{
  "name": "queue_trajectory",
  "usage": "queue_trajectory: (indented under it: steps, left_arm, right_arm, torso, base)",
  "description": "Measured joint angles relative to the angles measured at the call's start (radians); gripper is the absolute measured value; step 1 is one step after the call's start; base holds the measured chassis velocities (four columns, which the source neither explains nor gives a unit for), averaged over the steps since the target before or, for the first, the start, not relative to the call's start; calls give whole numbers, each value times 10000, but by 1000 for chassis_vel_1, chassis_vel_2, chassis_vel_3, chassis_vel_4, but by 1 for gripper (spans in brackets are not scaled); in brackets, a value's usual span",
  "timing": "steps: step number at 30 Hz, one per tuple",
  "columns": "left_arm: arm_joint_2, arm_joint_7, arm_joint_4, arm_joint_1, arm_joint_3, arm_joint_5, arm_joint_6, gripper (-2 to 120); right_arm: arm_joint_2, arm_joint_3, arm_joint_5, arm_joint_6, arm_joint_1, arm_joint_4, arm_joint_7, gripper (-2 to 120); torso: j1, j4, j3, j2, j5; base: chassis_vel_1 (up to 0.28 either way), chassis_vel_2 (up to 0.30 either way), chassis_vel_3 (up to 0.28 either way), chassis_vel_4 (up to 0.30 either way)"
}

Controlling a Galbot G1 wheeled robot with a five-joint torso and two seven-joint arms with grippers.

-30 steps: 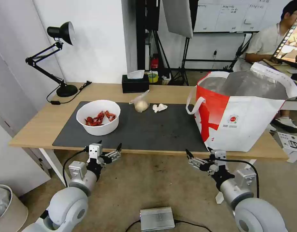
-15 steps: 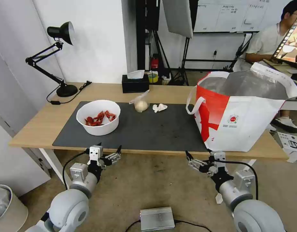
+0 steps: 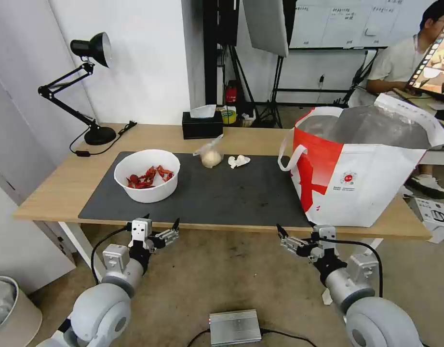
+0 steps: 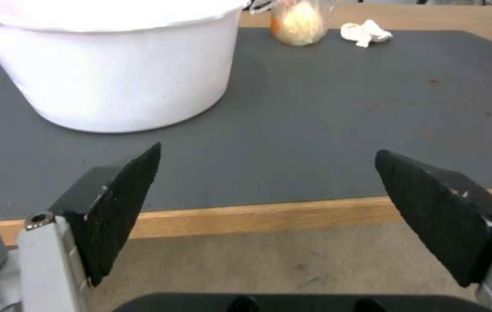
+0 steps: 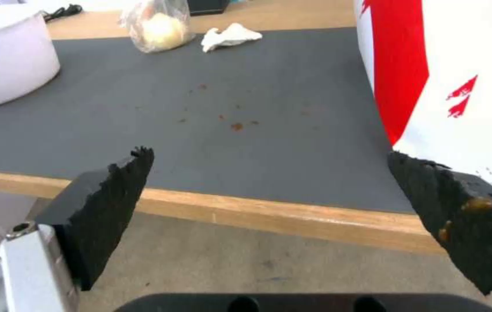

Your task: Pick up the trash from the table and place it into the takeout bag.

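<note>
On the table (image 3: pixel 53 193), a dark grey mat (image 3: pixel 222 193) carries a white bowl (image 3: pixel 147 175) of red shells, a knotted clear bag (image 3: pixel 211 155) and a crumpled tissue (image 3: pixel 238 161). At the right end stands the takeout bag (image 3: pixel 366 164), its mouth wide open. My left gripper (image 3: pixel 162 220) hangs open just off the front edge, below the bowl (image 4: pixel 113 73). Over to the right, my right gripper (image 3: pixel 295 226) is open too, off the edge beside the takeout bag (image 5: pixel 460 86). Brown smears mark one right fingertip (image 5: pixel 465 208). Nothing is between the fingers of either gripper (image 4: pixel 267 151) (image 5: pixel 269 152).
A black desk lamp (image 3: pixel 87 86) with its cord stands at the back left and a black tissue box (image 3: pixel 202 126) at the back edge. A silver box (image 3: pixel 235 326) lies on the floor between my arms. A bin (image 3: pixel 9 308) sits at the far left.
Both arms have sunk slightly. The things on the table have not moved.
</note>
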Motion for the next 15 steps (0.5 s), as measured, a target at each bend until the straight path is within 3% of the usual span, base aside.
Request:
queue_trajectory:
  steps: [7, 15]
  left_arm:
    - [-42, 3, 59, -51, 40, 0, -3, 100]
    - [-141, 4, 72, -34, 81, 34, -14, 100]
  right_arm:
    - [-95, -185, 246, 61, 519, -138, -31, 100]
    - [-331, -1113, 1080, 74, 2256, -865, -125, 100]
  torso:
    - [0, -1, 0, 0, 0]
    - [1, 1, 1, -1, 0]
  base:
    - [0, 0, 0, 0]
    - [0, 0, 0, 0]
